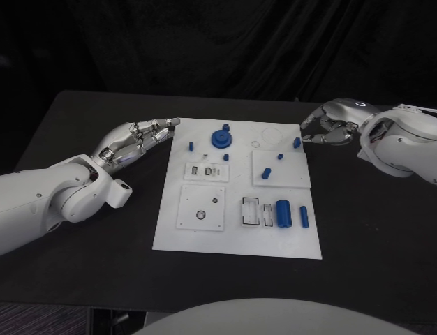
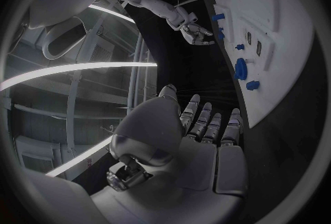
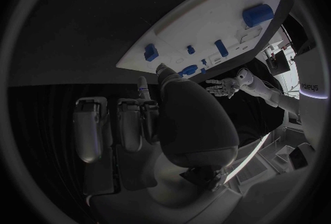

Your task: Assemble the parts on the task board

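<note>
Left hand hovers over the black table just off the task board's far left corner, fingers straight and slightly apart, grasping nothing. Right hand sits near the board's far right corner, fingers curled inward; whether anything is pinched cannot be told. A small blue peg stands just beside its fingertips at the board edge. The board lies mid-table between the hands. On it: a round blue gear-like part at the far middle, a small blue peg to its left, a slanted pin on the right raised plate, and a large blue cylinder with a thinner one beside it at the near right.
</note>
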`<state>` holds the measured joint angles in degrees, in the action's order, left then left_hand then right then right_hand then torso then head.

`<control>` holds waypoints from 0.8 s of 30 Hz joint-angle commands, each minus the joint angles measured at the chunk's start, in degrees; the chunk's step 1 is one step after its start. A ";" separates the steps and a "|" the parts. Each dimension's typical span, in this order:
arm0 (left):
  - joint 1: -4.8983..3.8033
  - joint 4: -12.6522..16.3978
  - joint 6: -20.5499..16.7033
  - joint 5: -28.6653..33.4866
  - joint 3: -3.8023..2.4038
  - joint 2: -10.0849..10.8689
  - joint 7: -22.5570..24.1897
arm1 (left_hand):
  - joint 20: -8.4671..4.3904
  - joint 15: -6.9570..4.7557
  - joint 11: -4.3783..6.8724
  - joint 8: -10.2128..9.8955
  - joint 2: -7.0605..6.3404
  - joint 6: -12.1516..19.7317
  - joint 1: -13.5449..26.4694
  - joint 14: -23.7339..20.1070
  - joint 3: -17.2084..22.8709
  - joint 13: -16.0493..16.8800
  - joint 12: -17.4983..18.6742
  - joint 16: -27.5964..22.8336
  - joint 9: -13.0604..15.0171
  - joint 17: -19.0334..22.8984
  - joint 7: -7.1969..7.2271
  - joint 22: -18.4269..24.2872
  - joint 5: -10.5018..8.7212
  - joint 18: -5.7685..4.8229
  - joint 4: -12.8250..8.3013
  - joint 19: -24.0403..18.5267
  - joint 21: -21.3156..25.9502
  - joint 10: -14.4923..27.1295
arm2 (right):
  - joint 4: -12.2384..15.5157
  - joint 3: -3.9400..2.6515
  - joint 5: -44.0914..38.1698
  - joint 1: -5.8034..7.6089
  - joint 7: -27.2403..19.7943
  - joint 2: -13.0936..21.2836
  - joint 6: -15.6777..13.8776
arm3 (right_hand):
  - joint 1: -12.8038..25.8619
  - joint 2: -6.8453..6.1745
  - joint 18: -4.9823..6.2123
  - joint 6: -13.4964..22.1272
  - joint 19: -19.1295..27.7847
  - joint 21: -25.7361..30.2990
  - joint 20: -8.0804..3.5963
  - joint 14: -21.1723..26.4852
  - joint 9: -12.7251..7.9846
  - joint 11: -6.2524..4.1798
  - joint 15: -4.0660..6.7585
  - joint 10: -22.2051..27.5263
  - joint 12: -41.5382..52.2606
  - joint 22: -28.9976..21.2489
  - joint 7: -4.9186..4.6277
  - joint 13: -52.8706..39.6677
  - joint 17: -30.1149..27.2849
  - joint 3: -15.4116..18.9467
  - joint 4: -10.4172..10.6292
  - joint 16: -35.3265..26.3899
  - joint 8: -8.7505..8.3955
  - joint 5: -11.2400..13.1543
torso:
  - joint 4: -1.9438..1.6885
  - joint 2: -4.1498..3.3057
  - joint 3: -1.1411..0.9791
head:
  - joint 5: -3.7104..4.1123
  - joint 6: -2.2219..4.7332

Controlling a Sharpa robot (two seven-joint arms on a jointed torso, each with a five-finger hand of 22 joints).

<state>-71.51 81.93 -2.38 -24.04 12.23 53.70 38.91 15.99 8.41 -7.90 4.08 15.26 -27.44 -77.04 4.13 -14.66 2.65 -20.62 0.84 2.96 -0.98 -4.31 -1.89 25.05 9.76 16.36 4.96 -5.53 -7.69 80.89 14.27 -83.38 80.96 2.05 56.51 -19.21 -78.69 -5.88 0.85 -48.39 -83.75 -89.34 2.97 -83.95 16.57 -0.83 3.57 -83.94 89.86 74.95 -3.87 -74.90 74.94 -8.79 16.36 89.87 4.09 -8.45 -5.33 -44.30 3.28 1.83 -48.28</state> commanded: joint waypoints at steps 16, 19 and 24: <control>0.22 0.17 0.96 0.13 -0.05 0.21 3.87 | 0.28 0.30 -0.17 -0.23 0.00 0.18 -0.39 0.12 0.11 -0.04 0.06 0.35 -0.01 -0.11 -0.38 -0.12 0.52 0.65 0.03 0.13 -0.40 -0.03 | -1.82 -0.03 0.18 -1.56 0.87 -1.74 0.85 | 1.18 -1.50 -0.19 2.14 -4.80 1.71 0.09 -6.05 -0.47 0.63 -0.24 -6.06 0.14 14.19 -0.74 -15.10 15.06 0.53 0.24 0.13 0.28 4.83 | -0.01 -0.03 -0.02 | 0.43 -0.87; 0.25 0.19 1.04 0.13 -0.05 0.30 3.85 | 0.30 0.39 -0.15 -0.23 0.00 0.18 -0.39 0.16 0.11 -0.04 0.08 0.36 -0.01 -0.11 -0.38 -0.13 0.54 0.65 0.03 0.17 -0.44 -0.02 | -2.04 -0.03 0.17 -1.89 0.49 -2.01 0.47 | 1.26 -1.58 -0.29 1.00 -5.02 1.35 0.18 -6.05 -0.13 0.78 -0.35 -6.06 0.14 14.32 -0.90 -15.10 15.06 0.48 0.27 0.13 1.02 4.90 | 0.02 -0.02 -0.04 | 0.38 -1.19; 0.28 0.23 1.19 0.13 -0.05 0.40 3.81 | 0.32 0.44 -0.13 -0.24 0.02 0.21 -0.41 0.15 0.13 -0.06 0.20 0.36 -0.02 -0.11 -0.38 -0.14 0.53 0.65 0.01 0.20 -0.46 0.04 | -2.39 -0.03 0.14 -2.45 0.20 -2.38 0.05 | 1.26 -1.65 -0.29 0.74 -5.02 1.35 0.20 -6.05 -0.04 0.82 -0.37 -6.06 0.14 14.32 -1.00 -15.10 15.06 0.48 0.24 0.13 1.23 4.99 | 0.02 -0.02 -0.02 | 0.24 -1.45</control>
<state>-71.32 81.99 -1.97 -24.04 12.23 54.14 38.91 15.99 8.43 -7.90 4.08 15.26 -27.44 -77.04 4.16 -14.66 2.65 -20.62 0.84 2.96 -1.03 -4.31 -1.93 25.40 9.76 16.36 4.96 -5.77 -7.69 78.60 14.25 -83.14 78.68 2.18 54.12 -18.78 -77.56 -7.01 0.88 -47.36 -83.75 -87.86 2.97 -83.95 16.48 -0.40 3.57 -83.92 89.85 74.93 -4.77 -74.94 74.93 -8.62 16.51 89.87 5.05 -3.68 -5.32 -44.32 3.25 2.12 -49.66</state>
